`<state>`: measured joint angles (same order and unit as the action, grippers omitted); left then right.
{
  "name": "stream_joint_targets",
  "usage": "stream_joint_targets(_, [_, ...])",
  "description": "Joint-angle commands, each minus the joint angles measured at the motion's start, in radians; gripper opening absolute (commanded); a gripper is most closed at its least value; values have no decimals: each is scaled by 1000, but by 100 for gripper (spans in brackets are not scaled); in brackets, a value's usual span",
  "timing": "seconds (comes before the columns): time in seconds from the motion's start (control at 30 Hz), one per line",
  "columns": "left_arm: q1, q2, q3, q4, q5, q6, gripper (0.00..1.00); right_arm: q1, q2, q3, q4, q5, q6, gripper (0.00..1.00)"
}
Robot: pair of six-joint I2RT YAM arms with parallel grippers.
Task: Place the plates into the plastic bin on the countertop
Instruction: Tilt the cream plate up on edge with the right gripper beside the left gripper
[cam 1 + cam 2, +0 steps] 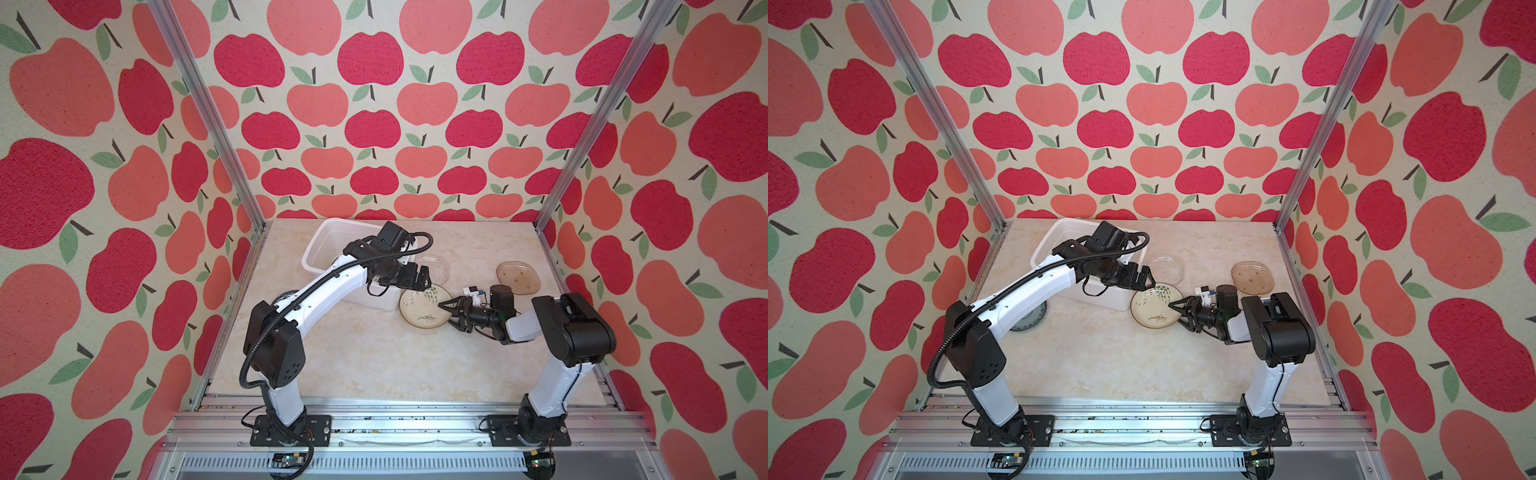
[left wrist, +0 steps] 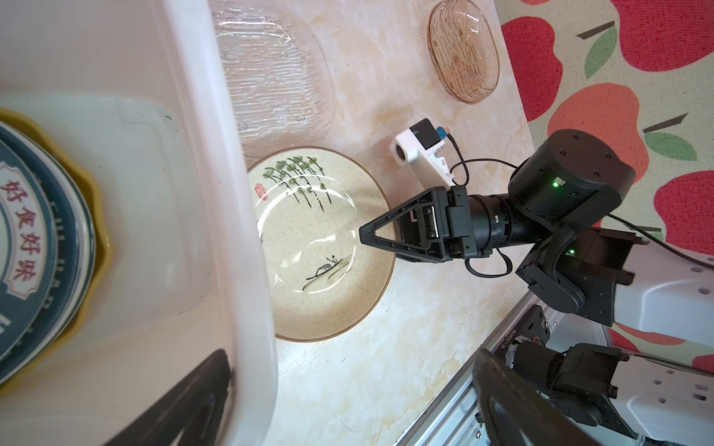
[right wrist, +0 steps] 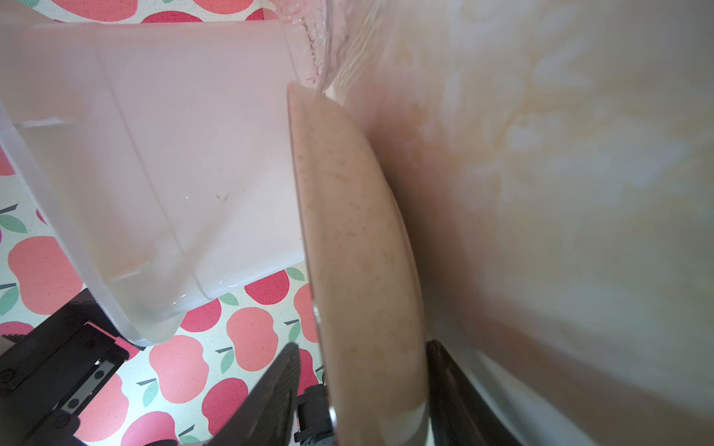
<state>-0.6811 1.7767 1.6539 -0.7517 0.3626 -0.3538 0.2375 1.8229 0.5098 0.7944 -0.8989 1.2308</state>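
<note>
Cream round ceramic plate with painted green leaves and a small boat (image 1: pixel 419 309) lies flat on the beige marble-look countertop (image 1: pixel 374 353). It sits just beside the near wall of the white rectangular plastic bin (image 1: pixel 332 241). In the left wrist view its far edge tucks under the bin's rolled rim; can't tell if it touches.

Right gripper (image 1: pixel 441 305) comes in low from the plate's right side, pointing toward the bin. Its jaws are apart, one finger over the rim and one under it. In the right wrist view a sliver of wallpaper shows between the upper finger and the rim, so I judge it not yet clamped.

Left gripper (image 1: pixel 426 280) hovers above the bin's near corner, by the plate's far edge, jaws spread wide and holding nothing.

The plate is round, so there is no long axis to line up. What matters is that the rim is already between the right jaws and the bin is directly beyond it. The right arm is the nearer one. Next move, my guess: pinch, lift, carry over the wall.

Already in the bin: a dark green lettered-rim plate (image 2: pixel 38 231) on a yellow scalloped one (image 2: pixel 98 231). Still out: a clear ribbed glass plate (image 1: pixel 434 266) beside the bin, a brown glass plate (image 1: pixel 518 277) well off to the right, and a dark-rimmed plate (image 1: pixel 1032 320) under the left arm.
</note>
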Motion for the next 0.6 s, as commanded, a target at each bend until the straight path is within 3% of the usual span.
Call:
stream_joint_targets(0.0, [-8,-11,-4,-28,-4,-9,99,14,-80,42,-119,-13,-102,51])
stream_joint_targets(0.23, [-10,-12,-4,-23,-5,-11,99,16,-188,123,-530,67,-343,41])
stream_joint_targets(0.57, [-17,-23,-13,-22,-12,-12,99,23,-240,149,-710,131,-451,35])
